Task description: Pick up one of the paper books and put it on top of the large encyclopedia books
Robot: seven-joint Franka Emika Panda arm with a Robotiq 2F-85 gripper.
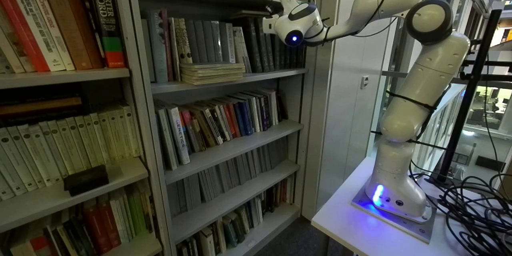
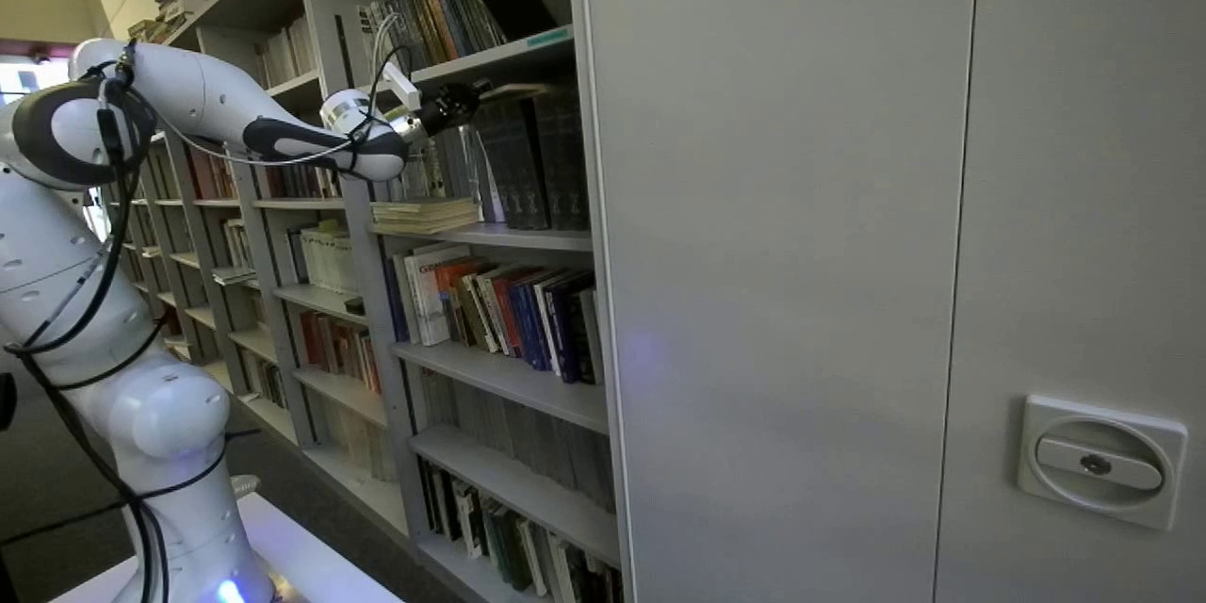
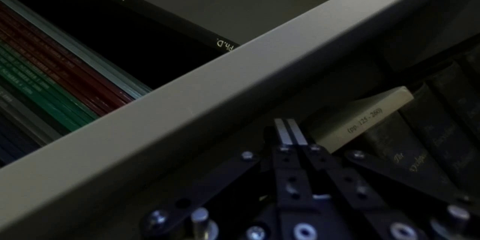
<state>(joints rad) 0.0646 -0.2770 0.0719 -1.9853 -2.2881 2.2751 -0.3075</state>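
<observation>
One book lay atop the encyclopedias, spine along their row; the pincer, pressed together, stood near their tops, just left of it from the front.

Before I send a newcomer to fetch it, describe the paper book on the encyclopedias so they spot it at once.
In the gray bookcase beside the cabinet, find the shelf with the stack of pale paper books. Dark encyclopedias stand there; the paper book lies flat on top, set apart by its pale spine marked "(pp. 125 - 260)".
</observation>
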